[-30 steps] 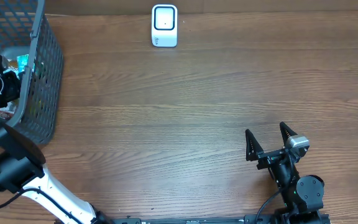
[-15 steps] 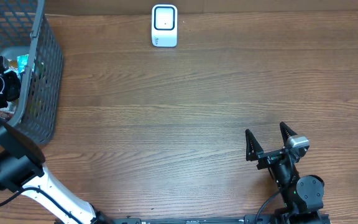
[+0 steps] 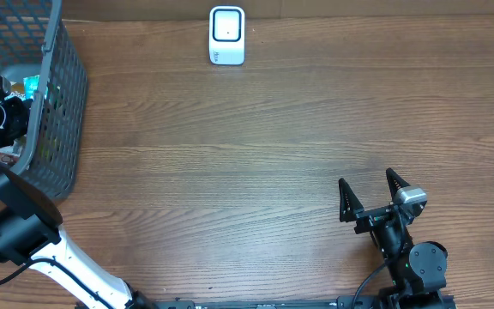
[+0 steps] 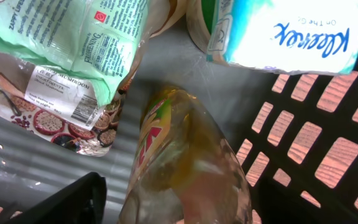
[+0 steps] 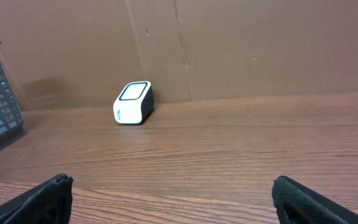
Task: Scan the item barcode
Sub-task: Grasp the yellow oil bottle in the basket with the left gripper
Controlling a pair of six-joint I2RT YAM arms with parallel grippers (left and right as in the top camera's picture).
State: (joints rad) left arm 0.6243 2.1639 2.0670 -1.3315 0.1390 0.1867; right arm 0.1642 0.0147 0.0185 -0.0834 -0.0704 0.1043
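**Q:** Overhead view: why does the left arm (image 3: pixel 15 227) bend over the far left corner of the tabletop (image 3: pixel 247 163)?

**A:** The goods to be scanned are there, inside the grey mesh basket (image 3: pixel 63 94). The left tool (image 3: pixel 5 113) reaches in over the rim, and from above its opening cannot be told. The scanner (image 3: pixel 227 36) stands at the middle of the far edge, well apart from the basket. Any item must therefore be lifted out and carried across to it.

**Q:** Left wrist view: what lies under the tool?

**A:** A clear bottle (image 4: pixel 185 168) of yellowish drink is closest to the lens and appears to lie on its side on the basket floor. It is probably the item chosen. Beyond it are a green packet (image 4: pixel 73 37), a bag of beans (image 4: pixel 61 118) and a tissue pack (image 4: pixel 284 34). Both dark fingers show, one on each side of the bottle. The tool is open and not yet gripping.

**Q:** Right wrist view: and the other arm?

**A:** The right tool (image 5: pixel 182 196) sits raised above the tabletop by the near edge, toward the right corner. Its fingers are spread wide and hold nothing. It faces the scanner across bare wood, probably parked there to leave the path from basket to scanner free.
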